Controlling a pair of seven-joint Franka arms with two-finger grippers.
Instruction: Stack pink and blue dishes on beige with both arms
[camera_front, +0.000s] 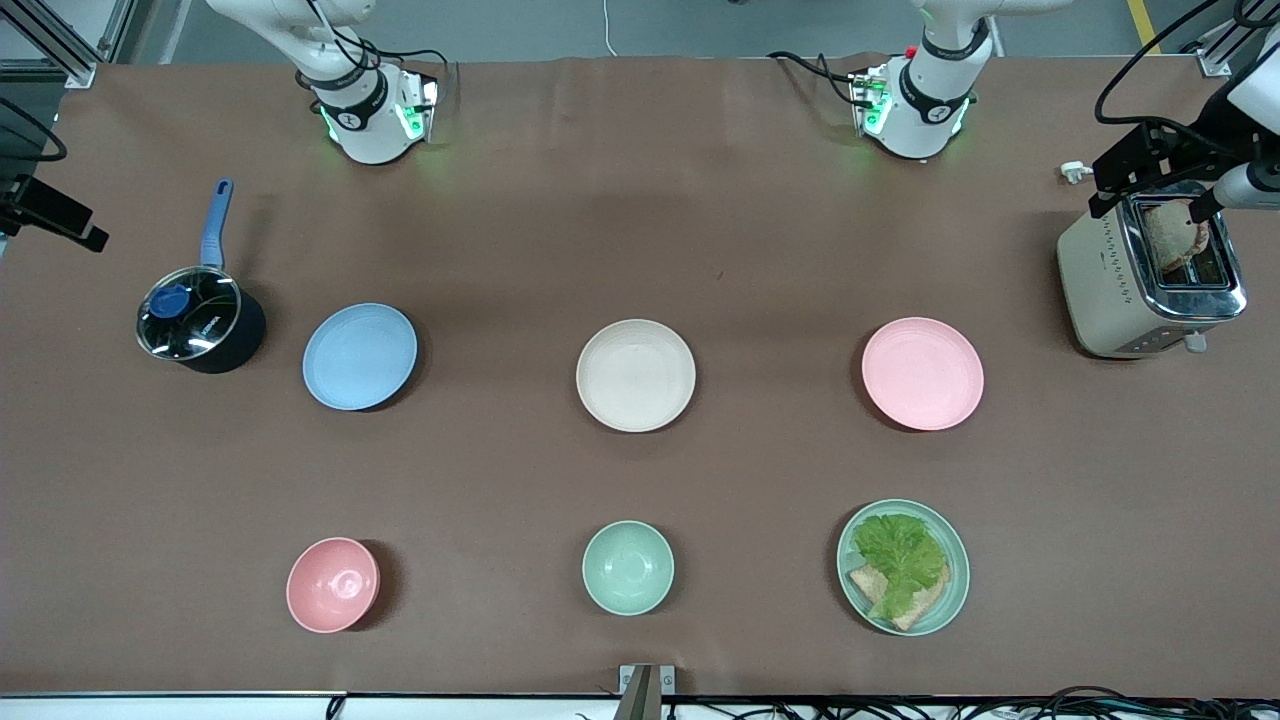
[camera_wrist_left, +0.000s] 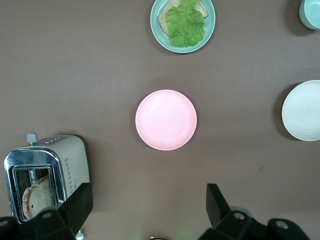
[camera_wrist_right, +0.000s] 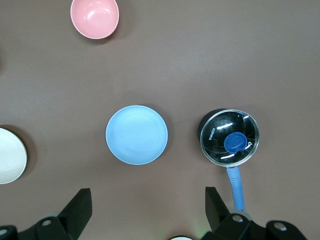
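Note:
The pale pink plate (camera_front: 922, 373) lies toward the left arm's end of the table. The light blue plate (camera_front: 359, 356) lies toward the right arm's end, and the beige plate (camera_front: 636, 375) sits between them in the same row. All three are empty and apart. My left gripper (camera_wrist_left: 148, 195) hangs high and open over bare table between its base and the pink plate (camera_wrist_left: 166, 119). My right gripper (camera_wrist_right: 148, 197) hangs high and open over bare table between its base and the blue plate (camera_wrist_right: 137, 134). Both hands show in the front view. Both hold nothing.
A lidded pot (camera_front: 200, 320) with a blue handle stands beside the blue plate. A toaster (camera_front: 1140, 280) with bread stands beside the pink plate. Nearer the front camera sit a pink bowl (camera_front: 333, 584), a mint bowl (camera_front: 627, 567) and a mint plate (camera_front: 958, 590) with lettuce and bread.

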